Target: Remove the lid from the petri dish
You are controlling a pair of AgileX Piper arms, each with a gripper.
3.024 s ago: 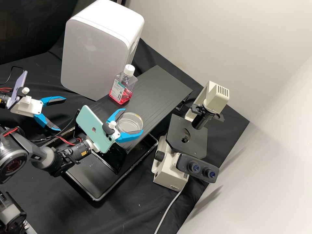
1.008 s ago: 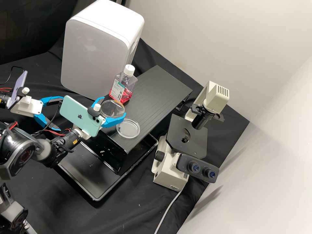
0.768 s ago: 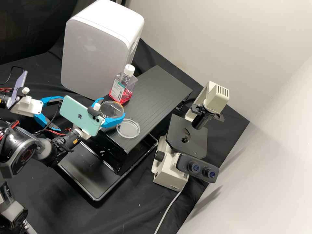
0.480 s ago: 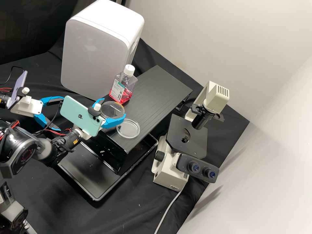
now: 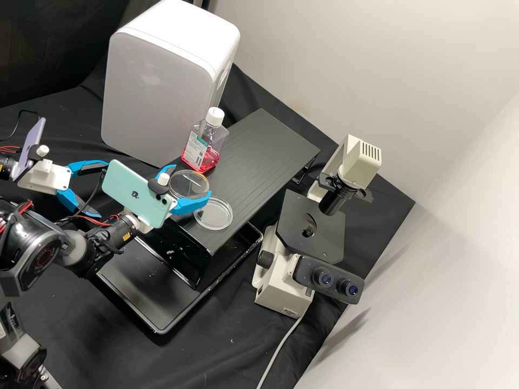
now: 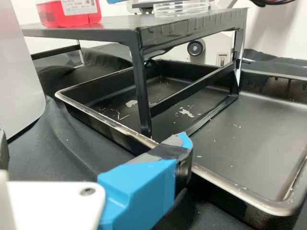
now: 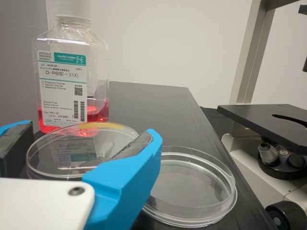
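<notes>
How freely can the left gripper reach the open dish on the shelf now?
Probably not freely. The right gripper, shut on the lid, sits between the left gripper and the dish on the shelf.

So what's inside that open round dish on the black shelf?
Nothing I can see: the dish looks empty, the dark shelf showing through its clear bottom. A blue finger of the right gripper, holding the lid, covers one edge in the right wrist view.
</notes>
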